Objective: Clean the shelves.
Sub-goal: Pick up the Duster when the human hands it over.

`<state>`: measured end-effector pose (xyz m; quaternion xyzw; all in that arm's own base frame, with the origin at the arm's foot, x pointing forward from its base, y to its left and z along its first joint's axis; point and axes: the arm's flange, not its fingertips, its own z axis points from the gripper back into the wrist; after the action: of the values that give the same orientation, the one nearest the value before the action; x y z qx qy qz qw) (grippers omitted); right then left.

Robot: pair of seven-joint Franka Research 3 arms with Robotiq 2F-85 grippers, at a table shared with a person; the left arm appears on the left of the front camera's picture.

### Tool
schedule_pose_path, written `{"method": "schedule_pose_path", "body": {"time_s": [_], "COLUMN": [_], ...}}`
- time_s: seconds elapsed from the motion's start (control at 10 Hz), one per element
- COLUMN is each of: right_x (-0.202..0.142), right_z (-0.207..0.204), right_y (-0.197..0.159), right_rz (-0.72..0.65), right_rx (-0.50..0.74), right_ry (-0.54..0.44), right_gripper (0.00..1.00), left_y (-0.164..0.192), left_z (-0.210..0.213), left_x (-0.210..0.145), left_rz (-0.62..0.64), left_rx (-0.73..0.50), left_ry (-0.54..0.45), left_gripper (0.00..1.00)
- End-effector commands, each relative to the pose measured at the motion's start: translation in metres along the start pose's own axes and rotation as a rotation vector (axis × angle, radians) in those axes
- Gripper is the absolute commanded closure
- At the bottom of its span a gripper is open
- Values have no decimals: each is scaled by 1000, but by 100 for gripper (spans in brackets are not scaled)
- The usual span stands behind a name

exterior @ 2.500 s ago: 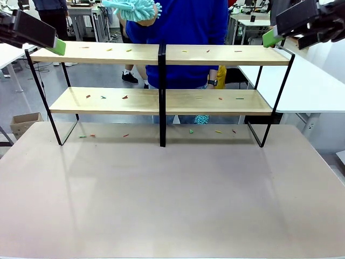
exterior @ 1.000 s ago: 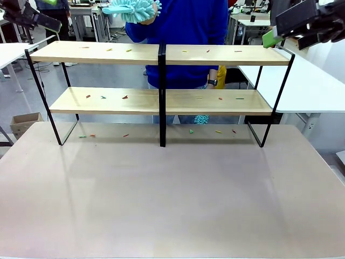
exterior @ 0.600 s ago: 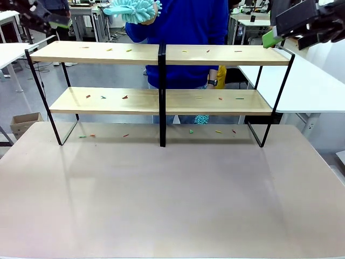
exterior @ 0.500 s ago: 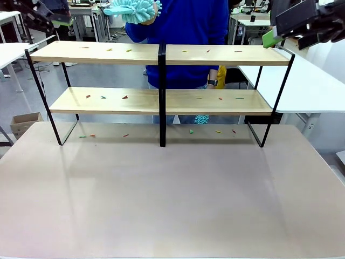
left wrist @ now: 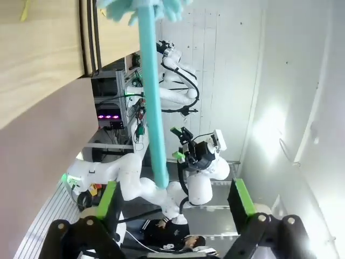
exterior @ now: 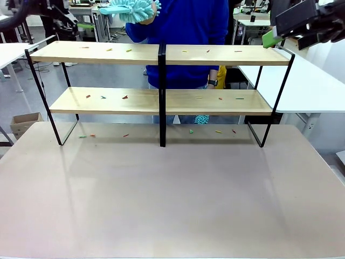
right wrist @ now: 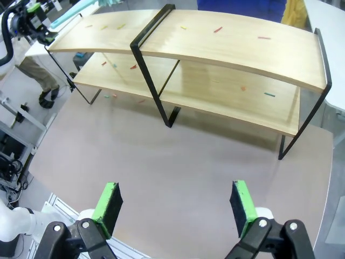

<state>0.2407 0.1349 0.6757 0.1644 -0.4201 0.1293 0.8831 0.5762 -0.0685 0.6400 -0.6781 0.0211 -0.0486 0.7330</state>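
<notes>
The biggest thing is the big pale table (exterior: 172,205) in front of me. At its far side stand the shelves (exterior: 97,53). They have two long boards of light wood, one above the other, on a thin black frame with a black post (exterior: 161,91) in the middle. Behind the shelves stands a person in a blue top (exterior: 186,32). My right gripper (right wrist: 174,208) is up high, above the bare table in front of the shelves. Its two green pads are far apart and it has nothing in it. From its own camera I look down on the whole set of shelves and the bare table. My left gripper (left wrist: 173,198) is up high too, past the left end of the top board. Its two fingers are spread wide and they grip nothing. The person holds up a fluffy blue-green duster (exterior: 132,9) over the left half of the top board. In my left wrist view the duster's long handle (left wrist: 151,97) points down toward the gap between my green pads. It touches neither pad, and I cannot tell how near it is. Little coloured bits (exterior: 125,97) lie on both boards. Some more lie on the table under the bottom board.
</notes>
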Motion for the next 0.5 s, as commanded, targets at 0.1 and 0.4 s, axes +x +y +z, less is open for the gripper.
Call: {"method": "schedule_pose_path", "body": {"time_s": [0.1, 0.4], "right_x": [1, 1], "right_z": [1, 1], "right_y": [-1, -1], "right_rz": [-1, -1], "right_rx": [5, 5], "right_ry": [-2, -2], "right_gripper": [0, 0], "left_y": [-16, -14], "left_z": [-6, -5], "left_x": [46, 87], "left_rz": [39, 72], "left_rx": [-8, 40], "left_ry": [47, 124], "left_gripper": [0, 0]}}
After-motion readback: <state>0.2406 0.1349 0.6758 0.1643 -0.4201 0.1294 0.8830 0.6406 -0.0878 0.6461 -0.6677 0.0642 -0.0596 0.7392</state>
